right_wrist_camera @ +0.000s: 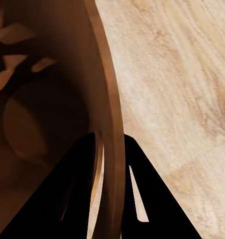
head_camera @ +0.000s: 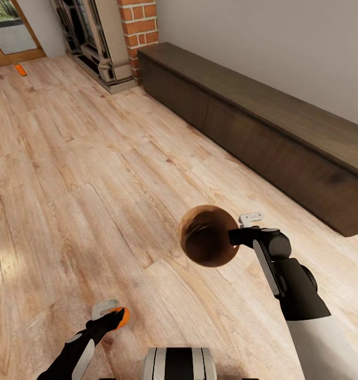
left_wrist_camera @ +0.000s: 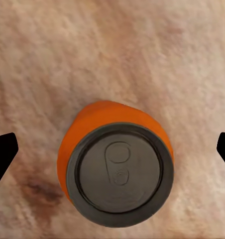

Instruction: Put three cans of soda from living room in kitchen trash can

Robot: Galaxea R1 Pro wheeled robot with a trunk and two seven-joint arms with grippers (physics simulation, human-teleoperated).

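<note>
Light wood plank floor (head_camera: 94, 174) across the room. Long low dark-wood cabinet (head_camera: 263, 132) against the grey wall (head_camera: 274, 47). Red-brick fireplace (head_camera: 139, 24) with carved dark surround (head_camera: 89, 37) just beyond the cabinet's far end. Wood-framed glass door (head_camera: 12, 31) past the fireplace.

Light wood plank floor (head_camera: 94, 174), boards running diagonally, grain and knots clear; a paler sunlit patch at the near left. Long low dark-wood cabinet (head_camera: 263, 126) stands against a plain grey wall (head_camera: 263, 42), flat top, no handles visible. At its far end, a red-brick column (head_camera: 139, 24) beside a carved dark fireplace surround (head_camera: 92, 39) on a pale stone base. Far left corner: a wood-framed glass door (head_camera: 12, 31), greenery outside.
</note>
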